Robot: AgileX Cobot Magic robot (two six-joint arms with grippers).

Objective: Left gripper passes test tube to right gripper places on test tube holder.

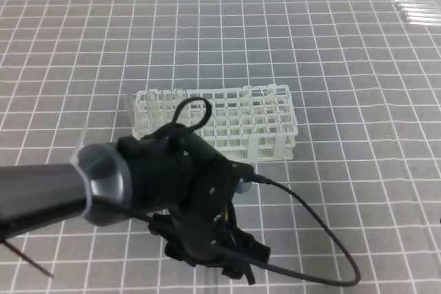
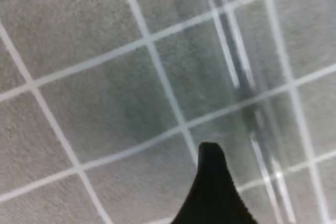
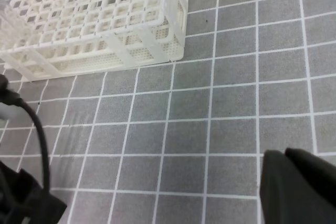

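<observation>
Wide open desk (image 1: 358, 191) right of and in front of the test tube holder (image 1: 255, 125), bare grey matting with a white grid running to the far edge. Little room at lower left, taken up by the grey arm and the black bulk of the left gripper (image 1: 213, 266), pressed low over the matting near the bottom edge. Loose black cable (image 1: 324, 232) looping out to the right of it.

Left fingers hidden under the body from above; in the left wrist view only one black ridged fingertip (image 2: 215, 192), its partner out of frame, so spread or clenched impossible to tell. Test tube (image 2: 233, 61) flat on the matting just right of that tip, clear and slim, blurred, visible mostly as bright streaks, both ends cut off.

Right gripper (image 3: 294, 182) absent from the high view, cut off at the lower right corner of its own camera as a dark rounded block, fingers clenched on nothing, well apart from the holder.

Holder of white plastic, a grid of square holes with perforated side panels. More clear tubes (image 1: 417, 10) at the far right corner, cropped by the frame.
</observation>
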